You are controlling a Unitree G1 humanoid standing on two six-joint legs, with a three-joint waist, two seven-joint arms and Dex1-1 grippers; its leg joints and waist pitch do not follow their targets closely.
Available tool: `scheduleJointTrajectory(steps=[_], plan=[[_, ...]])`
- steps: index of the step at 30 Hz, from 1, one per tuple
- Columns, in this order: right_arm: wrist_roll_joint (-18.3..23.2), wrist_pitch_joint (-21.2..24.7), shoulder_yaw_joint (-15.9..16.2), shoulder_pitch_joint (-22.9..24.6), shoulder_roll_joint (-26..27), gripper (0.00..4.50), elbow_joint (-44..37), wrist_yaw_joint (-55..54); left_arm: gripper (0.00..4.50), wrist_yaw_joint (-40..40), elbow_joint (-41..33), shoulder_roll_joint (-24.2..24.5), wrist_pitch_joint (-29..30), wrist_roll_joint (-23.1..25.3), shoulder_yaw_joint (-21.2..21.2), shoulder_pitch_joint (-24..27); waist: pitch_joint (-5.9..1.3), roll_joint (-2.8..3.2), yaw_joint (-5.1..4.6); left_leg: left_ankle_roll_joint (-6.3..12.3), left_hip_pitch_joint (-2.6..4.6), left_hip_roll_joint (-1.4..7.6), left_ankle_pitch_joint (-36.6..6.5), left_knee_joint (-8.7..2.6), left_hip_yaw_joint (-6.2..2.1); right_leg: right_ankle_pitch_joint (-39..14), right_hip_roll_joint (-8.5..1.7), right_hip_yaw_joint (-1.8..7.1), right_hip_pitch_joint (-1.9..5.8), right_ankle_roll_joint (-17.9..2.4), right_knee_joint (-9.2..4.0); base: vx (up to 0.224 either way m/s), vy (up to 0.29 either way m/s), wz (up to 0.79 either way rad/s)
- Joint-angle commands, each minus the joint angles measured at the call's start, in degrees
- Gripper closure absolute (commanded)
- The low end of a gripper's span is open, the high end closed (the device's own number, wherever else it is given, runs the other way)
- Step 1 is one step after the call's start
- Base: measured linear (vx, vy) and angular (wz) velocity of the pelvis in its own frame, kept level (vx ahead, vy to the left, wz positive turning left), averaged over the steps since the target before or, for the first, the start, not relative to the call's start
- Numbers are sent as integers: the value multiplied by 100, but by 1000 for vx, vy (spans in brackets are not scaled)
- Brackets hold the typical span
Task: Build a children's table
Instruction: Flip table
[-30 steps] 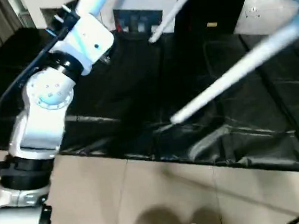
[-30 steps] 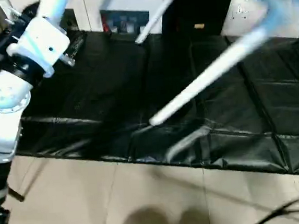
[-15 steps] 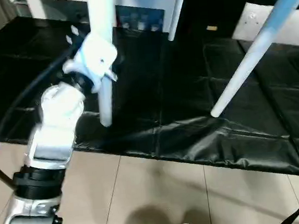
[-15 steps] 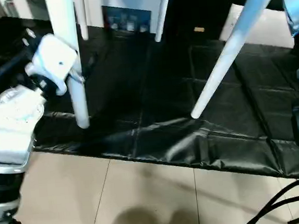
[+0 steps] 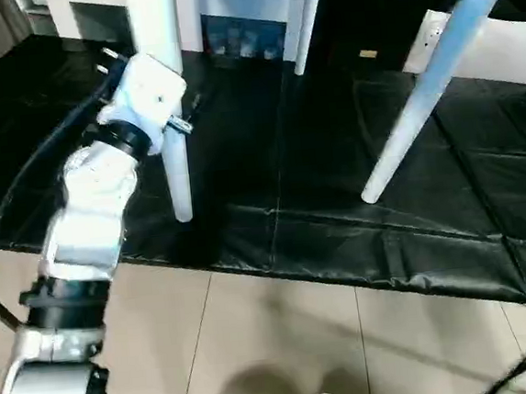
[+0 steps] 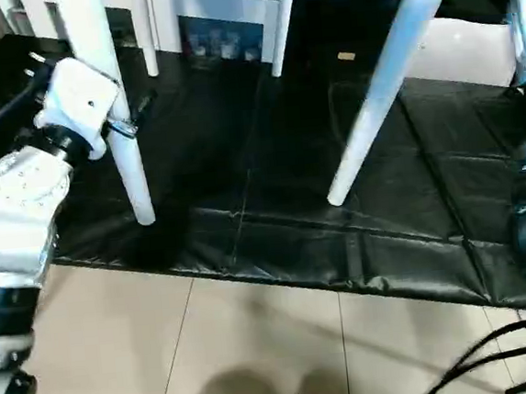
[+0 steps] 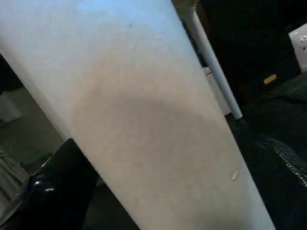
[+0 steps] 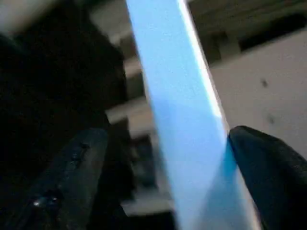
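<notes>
The white children's table stands on the black mat (image 5: 333,154) on its tapered legs, its top out of view above. My left gripper (image 5: 169,108) is shut on the near left leg (image 5: 178,177) about halfway up; a black finger (image 7: 53,191) lies against its side. The near right leg (image 5: 420,91) slants down to its foot (image 5: 371,192). My right gripper (image 8: 165,134) stands open around that leg's upper part, with one finger (image 8: 72,182) clearly off it. Two far legs (image 5: 308,22) (image 6: 149,32) rise behind.
The mat ends at beige floor tiles (image 5: 285,343) near me. White cabinets (image 5: 238,15) stand behind the table, and a flat white panel (image 5: 503,47) lies at the back right. Cables (image 6: 481,371) run over the floor at the lower right.
The table has swung from a steep tilt to upright, and its leg feet have come down onto the mat. My right gripper has opened off the right leg. The camera also shifted.
</notes>
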Motion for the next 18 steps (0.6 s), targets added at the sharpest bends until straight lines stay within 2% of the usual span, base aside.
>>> scheduleJointTrajectory(steps=[1, 2, 3, 4, 5, 6, 7, 8, 9, 10, 11, 12, 13, 14, 15, 16, 17, 18], plan=[[440, 367, -413, 242, 20, 0, -423, -167, 0, -2, 269, 24, -161, -74, 87, -49, -446, 80, -8, 220, 120, 366, -1192, -462, -166, -1820, -442, 361, 350, -820, -470, 0, 0, 0], [604, 514, -655, 413, 79, 0, -674, -436, 0, -66, 320, 8, -244, -165, 113, -10, -438, 140, -4, 164, 118, 357, -1189, -482, -166, -1810, -431, 364, 352, -789, -506, 0, 0, 0], [837, 730, -976, 637, 172, 0, -1035, -774, 0, -138, 343, -32, -309, -294, 153, 58, -468, 182, 4, 85, 130, 362, -1162, -483, -188, -1640, -431, 358, 364, -851, -456, 0, 0, 0], [837, 730, -976, 637, 172, 0, -1035, -774, 0, -138, 343, -32, -309, -294, 153, 58, -468, 182, 4, 85, 130, 362, -1162, -483, -188, -1640, -431, 358, 364, -851, -456, 0, 0, 0], [1062, 949, -1197, 795, 255, 0, -1328, -964, 0, -151, 326, -73, -306, -379, 194, 113, -474, 189, 8, 66, 126, 358, -1073, -495, -178, -1389, -419, 362, 378, -934, -430, 0, 0, 0], [1292, 1175, -1423, 1003, 359, 0, -1651, -1168, 0, -148, 315, -148, -296, -510, 271, 162, -482, 266, 16, 54, 129, 353, -1081, -485, -187, -1304, -423, 358, 378, -997, -401, 0, 0, 0], [1474, 1356, -1601, 1172, 443, 0, -1910, -1330, 0, -145, 307, -210, -289, -616, 337, 201, -474, 227, 4, 87, 127, 348, -1074, -495, -156, -1283, -418, 368, 385, -968, -456, 0, 0, 0], [1474, 1356, -1601, 1172, 443, 0, -1910, -1330, 0, -145, 307, -210, -289, -616, 337, 201, -483, 208, 17, 99, 125, 335, -1067, -489, -161, -1310, -425, 363, 397, -968, -437, 0, 0, 0], [1835, 1761, -1895, 1747, 597, 0, -2531, -1592, 0, -139, 209, -344, -247, -882, 522, 349, -488, 323, 31, 94, 132, 329, -1056, -484, -174, -1294, -427, 357, 391, -990, -426, 0, 0, 0], [1910, 1863, -1949, 1923, 626, 0, -2699, -1642, 0, -139, 174, -355, -248, -929, 560, 396, -473, 399, 42, 115, 163, 355, -1020, -515, -164, -1129, -422, 365, 386, -979, -477, 0, 0, 0], [2128, 2027, -2107, 2344, 711, 0, -3027, -1744, 0, -192, 100, -346, -266, -995, 563, 522, -456, 370, 1, 115, 143, 340, -1204, -540, -187, -1263, -393, 331, 418, -961, -481, 0, 0, 0], [2238, 2107, -2186, 2548, 753, 0, -3188, -1796, 0, -221, 64, -333, -281, -1021, 554, 585, -449, 351, 4, 113, 204, 329, -1433, -549, -165, -1620, -402, 317, 414, -871, -560, 0, 0, 0], [2312, 2153, -2254, 2736, 794, 0, -3310, -1844, 0, -241, 16, -341, -279, -1064, 559, 648, -456, 349, 3, 110, 211, 327, -1460, -552, -177, -1755, -421, 307, 436, -859, -562, 0, 0, 0], [2546, 2301, -2477, 3364, 929, 0, -3710, -1993, 0, -320, -166, -376, -258, -1222, 577, 865, -470, 363, 36, 143, 218, 322, -1299, -559, -157, -1855, -448, 329, 465, -761, -622, 0, 0, 0], [2676, 2423, -2619, 3755, 1011, 0, -3980, -2114, 0, -393, -320, -418, -208, -1343, 597, 1017, -479, 391, 36, 201, 197, 314, -1120, -558, -165, -1753, -436, 325, 463, -811, -588, 0, 0, 0], [2694, 2436, -2638, 3789, 1028, 0, -4000, -2133, 0, -398, -346, -423, -193, -1354, 599, 1039, -482, 380, 32, 224, 165, 320, -1014, -567, -168, -1705, -430, 324, 487, -791, -587, 0, 0, 0], [2844, 2567, -2823, 4114, 1198, 0, -4194, -2329, 0, -430, -601, -481, -43, -1439, 623, 1247, -493, 413, 37, 260, 185, 324, -963, -554, -159, -1718, -437, 320, 465, -814, -587, 0, 0, 0], [2844, 2567, -2823, 4114, 1198, 0, -4194, -2329, 0, -430, -601, -481, -43, -1439, 623, 1247, -492, 400, 30, 277, 167, 315, -902, -546, -150, -1718, -433, 322, 471, -806, -581, 0, 0, 0]])
